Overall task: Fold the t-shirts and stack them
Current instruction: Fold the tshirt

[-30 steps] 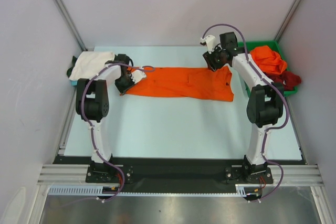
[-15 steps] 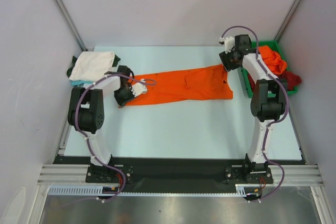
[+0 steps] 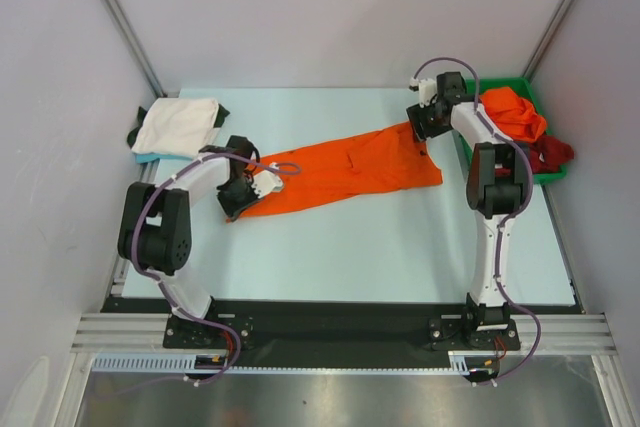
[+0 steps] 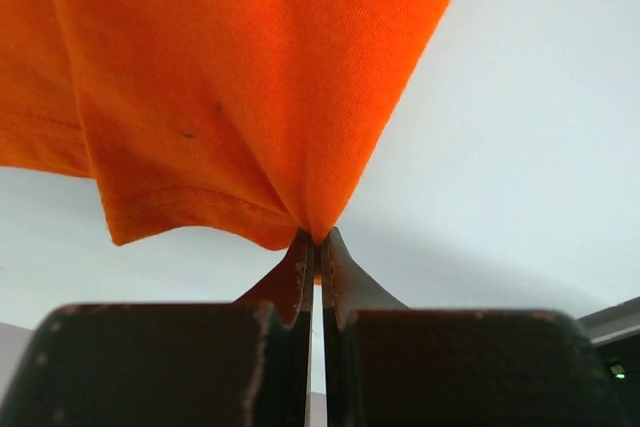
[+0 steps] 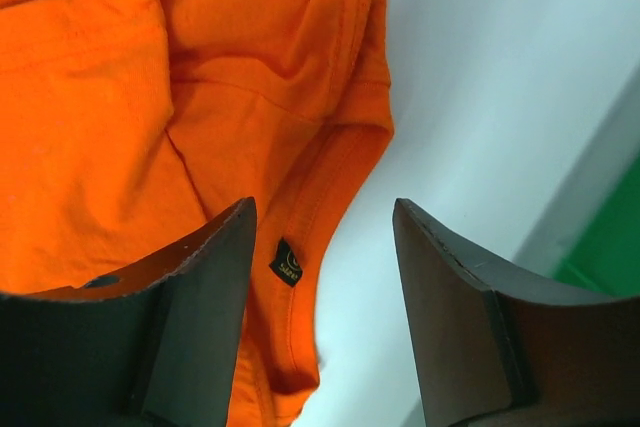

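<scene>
A bright orange t-shirt (image 3: pixel 345 169) lies folded lengthwise across the table, slanting from lower left to upper right. My left gripper (image 3: pixel 238 199) is shut on its left end; the left wrist view shows the cloth (image 4: pixel 230 87) pinched between the closed jaws (image 4: pixel 317 239). My right gripper (image 3: pixel 418 125) is open just above the shirt's right end; its wrist view shows the collar and a black label (image 5: pixel 286 263) between the spread fingers (image 5: pixel 215 257). A folded white t-shirt (image 3: pixel 178 125) lies at the back left. Another orange t-shirt (image 3: pixel 512 112) and a dark red one (image 3: pixel 552 152) sit in the bin.
A green plastic bin (image 3: pixel 548 175) stands at the back right against the wall. The white shirt rests on dark and blue cloth (image 3: pixel 135 137). Grey walls and metal posts close the table on three sides.
My left gripper has pulled the shirt's left end toward the near edge, so the shirt now slants. My right gripper has opened wider and come down just above the right end.
</scene>
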### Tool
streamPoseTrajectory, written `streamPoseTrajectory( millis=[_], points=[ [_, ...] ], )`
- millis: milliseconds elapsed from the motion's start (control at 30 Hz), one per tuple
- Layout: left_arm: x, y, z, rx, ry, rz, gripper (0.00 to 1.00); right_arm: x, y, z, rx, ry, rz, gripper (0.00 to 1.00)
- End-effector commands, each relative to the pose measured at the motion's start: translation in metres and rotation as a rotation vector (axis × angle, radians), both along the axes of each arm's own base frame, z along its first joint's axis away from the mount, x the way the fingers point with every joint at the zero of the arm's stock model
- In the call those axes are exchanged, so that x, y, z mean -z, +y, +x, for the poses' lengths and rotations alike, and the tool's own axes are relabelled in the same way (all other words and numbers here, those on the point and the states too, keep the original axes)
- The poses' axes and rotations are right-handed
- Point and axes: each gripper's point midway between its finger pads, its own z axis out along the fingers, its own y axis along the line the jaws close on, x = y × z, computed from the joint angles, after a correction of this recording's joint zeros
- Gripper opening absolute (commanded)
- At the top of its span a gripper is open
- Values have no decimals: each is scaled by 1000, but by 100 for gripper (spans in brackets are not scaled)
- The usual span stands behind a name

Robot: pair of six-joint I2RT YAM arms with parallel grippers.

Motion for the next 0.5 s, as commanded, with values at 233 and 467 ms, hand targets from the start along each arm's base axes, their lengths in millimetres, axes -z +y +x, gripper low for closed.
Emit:
streamPoseTrajectory(
  millis=[233, 467],
  points=[
    [-22, -19, -26, -28, 7, -7, 0, 12, 8, 16, 5, 7, 51, 61],
    [-27, -26, -42, -19, 25, -2, 0, 28, 10, 15, -17, 38, 67, 22]
  ],
)
